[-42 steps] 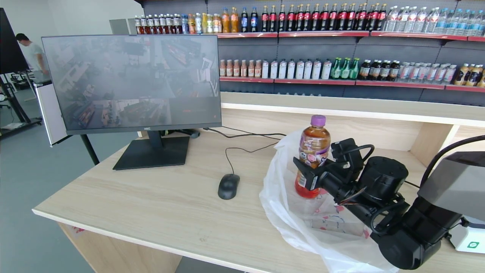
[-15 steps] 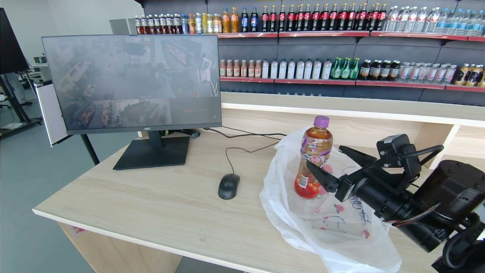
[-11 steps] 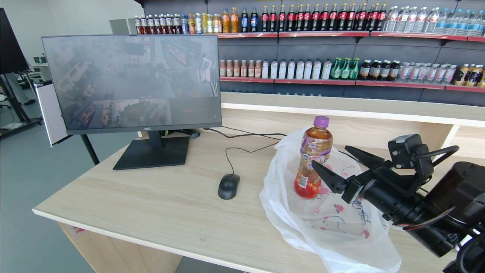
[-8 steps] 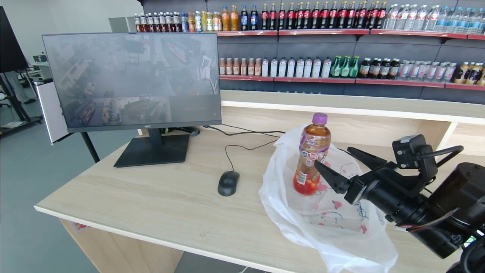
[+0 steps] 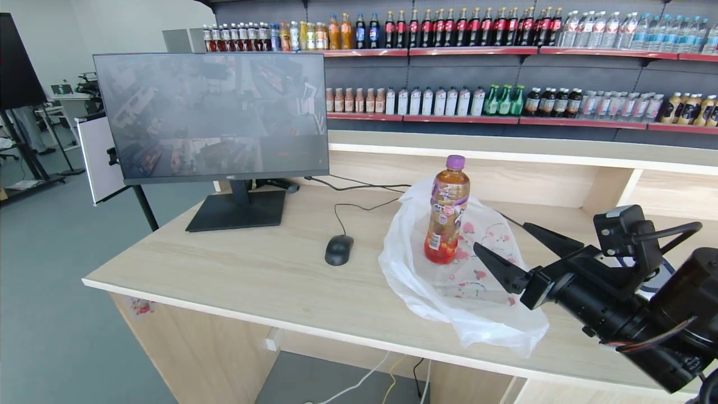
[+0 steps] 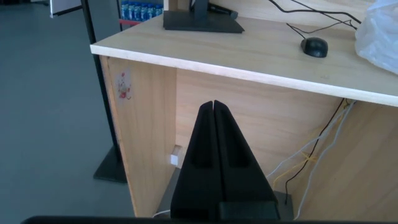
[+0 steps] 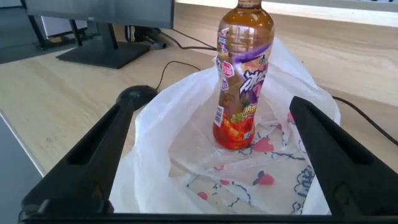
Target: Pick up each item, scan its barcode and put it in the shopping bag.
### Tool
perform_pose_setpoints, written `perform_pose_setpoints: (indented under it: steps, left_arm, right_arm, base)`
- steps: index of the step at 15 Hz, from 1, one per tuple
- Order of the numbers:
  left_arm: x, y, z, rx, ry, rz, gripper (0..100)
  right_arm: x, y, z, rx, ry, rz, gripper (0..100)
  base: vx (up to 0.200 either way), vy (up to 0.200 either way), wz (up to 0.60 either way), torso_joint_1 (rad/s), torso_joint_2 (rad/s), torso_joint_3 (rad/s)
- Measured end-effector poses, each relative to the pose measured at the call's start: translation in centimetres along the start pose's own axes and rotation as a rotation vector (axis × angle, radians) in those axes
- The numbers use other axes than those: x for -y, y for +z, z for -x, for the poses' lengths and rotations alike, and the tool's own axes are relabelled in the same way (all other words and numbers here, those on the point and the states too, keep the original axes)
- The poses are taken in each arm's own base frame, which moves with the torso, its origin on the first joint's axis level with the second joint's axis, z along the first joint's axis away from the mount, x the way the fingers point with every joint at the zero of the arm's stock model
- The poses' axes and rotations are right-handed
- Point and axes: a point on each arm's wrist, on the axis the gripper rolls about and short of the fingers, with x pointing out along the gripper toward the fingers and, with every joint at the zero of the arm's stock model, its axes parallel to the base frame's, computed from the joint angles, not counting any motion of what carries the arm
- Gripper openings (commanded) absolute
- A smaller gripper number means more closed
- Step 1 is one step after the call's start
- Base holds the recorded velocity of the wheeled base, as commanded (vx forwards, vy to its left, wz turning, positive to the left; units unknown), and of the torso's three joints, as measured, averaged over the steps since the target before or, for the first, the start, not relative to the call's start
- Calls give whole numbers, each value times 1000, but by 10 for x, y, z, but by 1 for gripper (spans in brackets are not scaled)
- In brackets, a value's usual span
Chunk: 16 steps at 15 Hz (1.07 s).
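Note:
An orange drink bottle with a purple cap stands upright on the white plastic shopping bag, which lies spread on the wooden counter. My right gripper is open, a little way back from the bottle and above the bag, holding nothing. In the right wrist view the bottle stands on the bag, beyond the tips of the right gripper. My left gripper is shut and empty, in front of the counter, a little above the height of its top.
A monitor on a black stand is at the counter's back left, with a black mouse and its cable beside the bag. A raised wooden ledge runs behind, with drink shelves beyond. Cables hang under the counter.
My right gripper let go of the bottle, opened and drew back from it. The bottle stays upright on the bag. The head camera has shifted back, showing more of the counter's front.

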Motion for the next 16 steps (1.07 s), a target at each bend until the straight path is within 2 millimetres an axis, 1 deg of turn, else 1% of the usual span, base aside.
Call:
perform_pose_setpoints:
  steps: [5, 8, 10, 13, 16]
  left_arm:
    - [0, 0, 0, 0, 0, 0, 0]
    - [0, 0, 0, 0, 0, 0, 0]
    - [0, 0, 0, 0, 1, 1, 0]
    - [0, 0, 0, 2, 1, 2, 0]
    - [0, 0, 0, 2, 2, 3, 0]
  right_arm:
    - [9, 2, 1, 9, -37, 4, 100]
    - [9, 5, 0, 25, -38, 15, 100]
    - [10, 10, 0, 47, -40, 24, 100]
    - [6, 14, 2, 62, -3, 62, 100]
    - [6, 17, 1, 78, 4, 71, 100]
  base:
    - [0, 0, -600, 5, 4, 2]
    - [0, 0, -600, 2, 2, 2]
    - [0, 0, 0, 0, 0, 0]
    - [0, -200, 0, -1, 1, -1]
    - [0, -200, 0, 4, 4, 7]
